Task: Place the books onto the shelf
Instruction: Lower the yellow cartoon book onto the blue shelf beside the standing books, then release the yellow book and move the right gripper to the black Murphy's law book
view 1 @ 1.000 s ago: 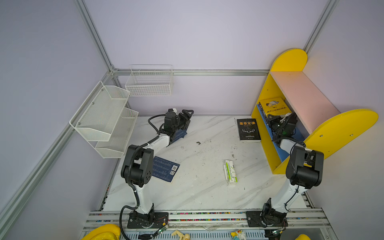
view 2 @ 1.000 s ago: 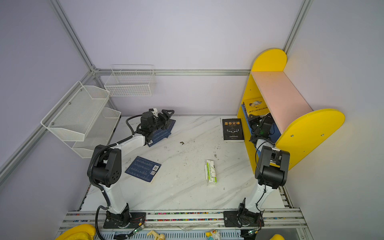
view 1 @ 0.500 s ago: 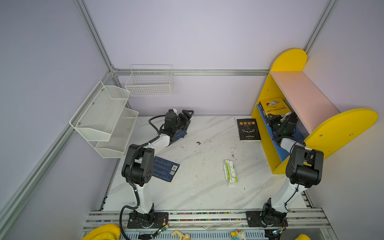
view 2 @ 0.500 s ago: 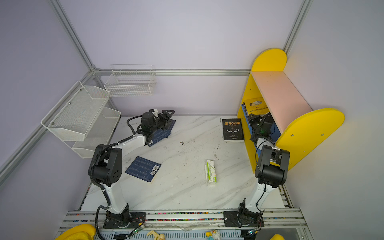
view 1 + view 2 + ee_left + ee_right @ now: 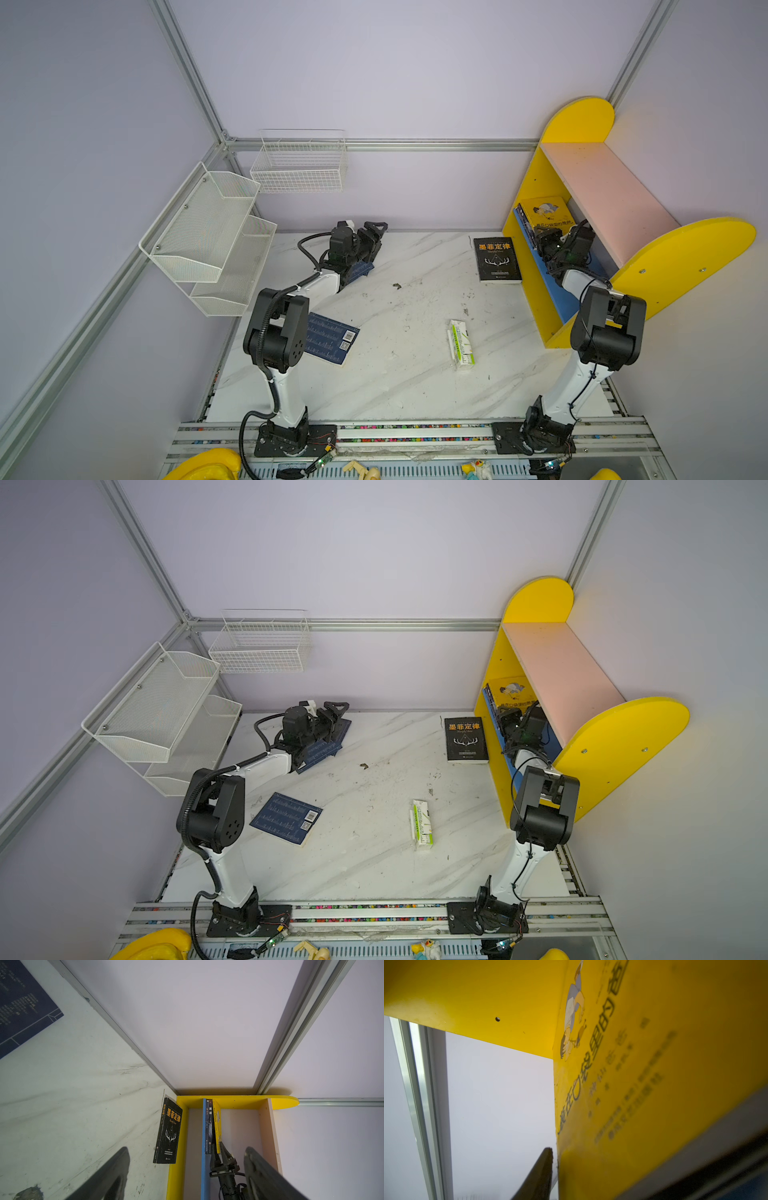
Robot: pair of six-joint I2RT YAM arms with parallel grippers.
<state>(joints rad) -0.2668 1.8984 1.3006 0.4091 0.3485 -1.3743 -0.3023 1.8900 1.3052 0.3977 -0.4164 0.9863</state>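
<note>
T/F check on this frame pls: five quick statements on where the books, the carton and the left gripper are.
1. The black book lies flat on the table beside the shelf. True.
2. The yellow book lies on the pink upper board. False: it sits below that board, on dark books over the blue lower board.
3. The left gripper is open and holds nothing. True.
4. The green-and-white carton is on the shelf. False: it lies on the table.
5. No book with a navy cover is on the table. False: one navy book lies by the left arm's base, and more lie by the left gripper.
</note>
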